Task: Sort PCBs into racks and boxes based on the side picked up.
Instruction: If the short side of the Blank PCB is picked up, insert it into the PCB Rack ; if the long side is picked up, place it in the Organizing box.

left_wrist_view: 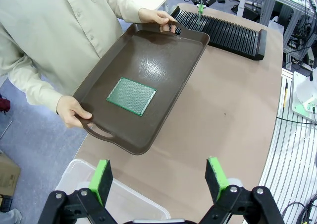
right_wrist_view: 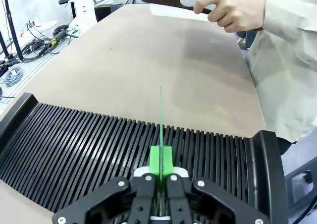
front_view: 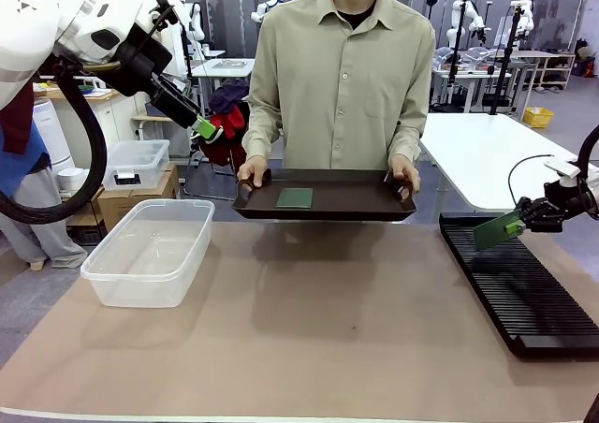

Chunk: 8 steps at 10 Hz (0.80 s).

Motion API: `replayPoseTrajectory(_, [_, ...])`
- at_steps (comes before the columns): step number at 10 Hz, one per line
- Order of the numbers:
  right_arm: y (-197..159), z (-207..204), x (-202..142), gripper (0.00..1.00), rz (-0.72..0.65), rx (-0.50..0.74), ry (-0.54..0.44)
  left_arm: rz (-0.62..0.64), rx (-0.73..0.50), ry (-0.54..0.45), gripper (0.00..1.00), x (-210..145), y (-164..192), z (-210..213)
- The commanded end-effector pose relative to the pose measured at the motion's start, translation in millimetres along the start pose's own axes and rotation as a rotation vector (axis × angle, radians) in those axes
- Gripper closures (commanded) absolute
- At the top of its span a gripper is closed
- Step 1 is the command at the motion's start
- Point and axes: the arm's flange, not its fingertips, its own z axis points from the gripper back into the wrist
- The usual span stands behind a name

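1 PCB [right_wrist_view: 160,115] pinched in right hand [right_wrist_view: 161,157] over rack [right_wrist_view: 74,144]; left hand [left_wrist_view: 158,167] gaping above person's tray [left_wrist_view: 163,50] and tub [front_view: 94,271]

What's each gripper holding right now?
Left gripper: open, empty.
Right gripper: closed on a green PCB, over the black rack.

Bright, even overhead light; glare glints on the tray [left_wrist_view: 148,65] beyond the fingers [left_wrist_view: 103,177]; wrist views bow at edges.
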Motion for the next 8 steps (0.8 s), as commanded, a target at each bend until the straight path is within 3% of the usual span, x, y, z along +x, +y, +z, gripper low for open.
replayPoseTrajectory(1, [-8.9, 0.6, 1.3, 0.98, -0.031, 0.043, 0.008, 0.003, -0.017, -0.015, 0.0, -1.8, 0.6, -1.0])
replayPoseTrajectory(8, [-18.5, -7.1, -6.8, 0.98, -0.047, 0.019, 0.04, 0.003, -0.017, -0.015, 0.0, -1.8, 0.6, -1.0])
